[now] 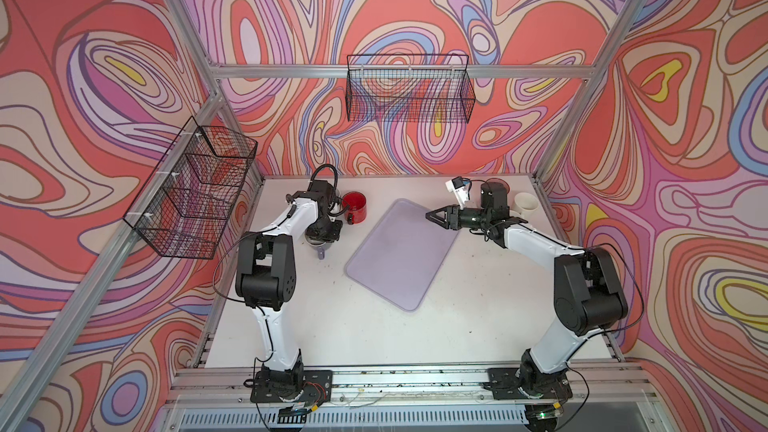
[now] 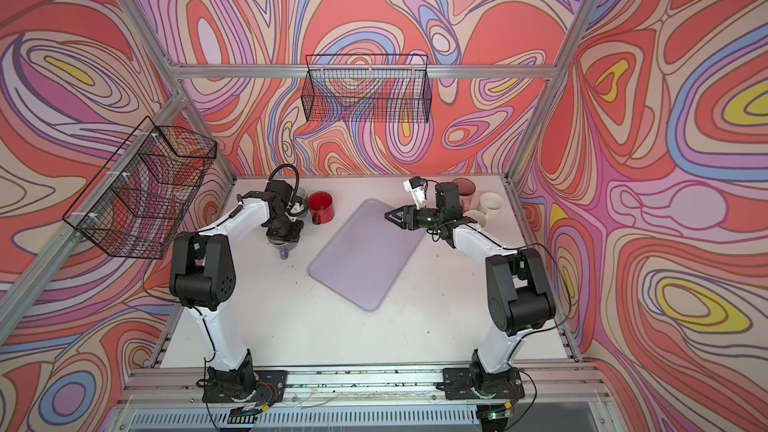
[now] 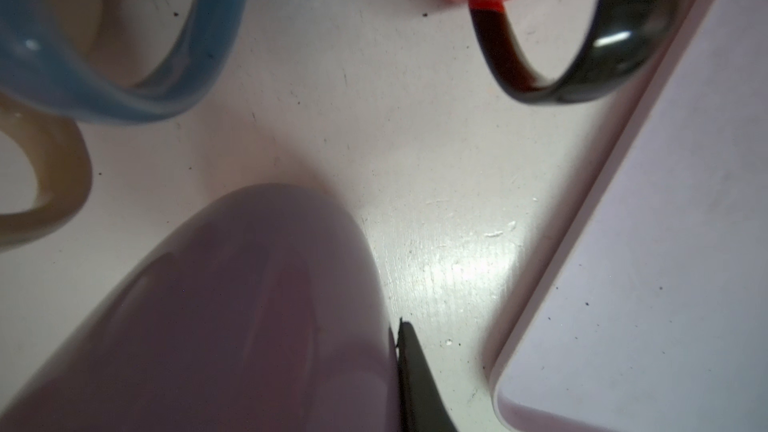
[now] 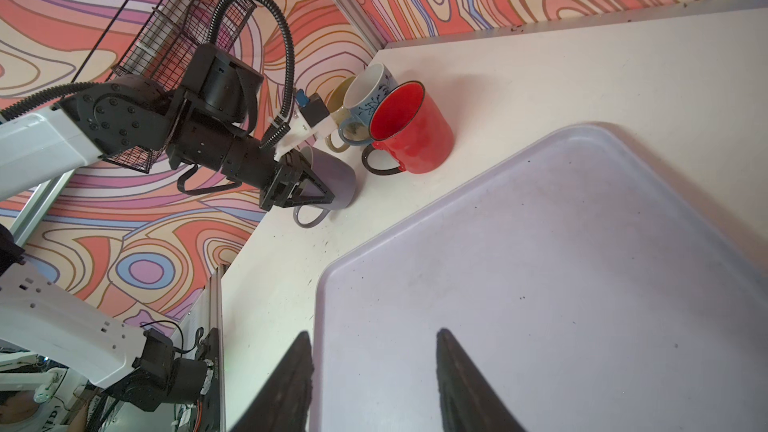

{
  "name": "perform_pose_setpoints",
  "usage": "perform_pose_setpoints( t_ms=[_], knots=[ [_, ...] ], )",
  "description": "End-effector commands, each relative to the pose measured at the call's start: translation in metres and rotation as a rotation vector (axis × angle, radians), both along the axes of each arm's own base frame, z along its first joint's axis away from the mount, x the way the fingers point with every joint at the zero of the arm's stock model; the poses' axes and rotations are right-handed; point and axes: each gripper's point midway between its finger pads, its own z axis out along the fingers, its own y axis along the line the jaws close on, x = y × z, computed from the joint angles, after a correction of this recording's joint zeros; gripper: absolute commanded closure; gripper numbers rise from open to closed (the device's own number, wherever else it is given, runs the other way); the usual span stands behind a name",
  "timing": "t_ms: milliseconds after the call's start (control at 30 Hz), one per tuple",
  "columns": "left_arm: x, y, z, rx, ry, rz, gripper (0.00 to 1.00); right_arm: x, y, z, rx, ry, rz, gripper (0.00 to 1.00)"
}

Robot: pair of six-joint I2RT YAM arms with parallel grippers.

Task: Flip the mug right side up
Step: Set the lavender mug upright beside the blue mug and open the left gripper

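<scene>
You see a red mug upright left of centre, a lavender tray mid-frame, a cream mug at right, a back wire basket upper centre, and a side wire basket at left.

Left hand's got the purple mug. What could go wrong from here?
1. The left hand seems to pinch only the wall of the purple mug near the rim. A grip that thin may let it swing or slip.
2. The red mug stands close beside it, so a wide turn could knock it.
3. The tray lies near on the other side. A careless set-down could catch its edge and tip the mug.
</scene>
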Motion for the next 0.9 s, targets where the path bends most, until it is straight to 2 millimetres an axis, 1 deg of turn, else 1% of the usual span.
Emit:
perform_pose_setpoints(
  t_ms=[0, 67, 300, 567, 667, 867],
  knots=[
    [0.0102, 0.0033, 0.0055, 0.016, -0.023, -0.015, 1.0, 0.0008, -0.0016, -0.0013, 0.005, -0.007, -0.001, 0.51],
    [0.0103, 0.0031, 0.0038, 0.015, -0.02, -0.014, 1.0, 0.0015, -0.0025, -0.002, 0.005, -0.005, -0.004, 0.5],
    [0.0111, 0.0044, 0.0024, 0.022, -0.024, -0.009, 0.89, 0.0001, -0.0029, -0.0027, 0.005, -0.004, -0.004, 0.5],
    [0.0107, 0.004, 0.0007, 0.019, -0.021, -0.01, 0.84, 0.0005, -0.0048, -0.0028, 0.006, -0.002, -0.009, 0.5],
    [0.0116, 0.0037, 0.0028, 0.017, -0.031, -0.01, 0.81, 0.0002, -0.0046, -0.0035, 0.006, 0.0, -0.007, 0.5],
    [0.0138, 0.0044, 0.01, 0.02, -0.054, -0.009, 0.8, 0.0, -0.0045, -0.0036, 0.007, 0.0, -0.006, 0.5]
  ],
)
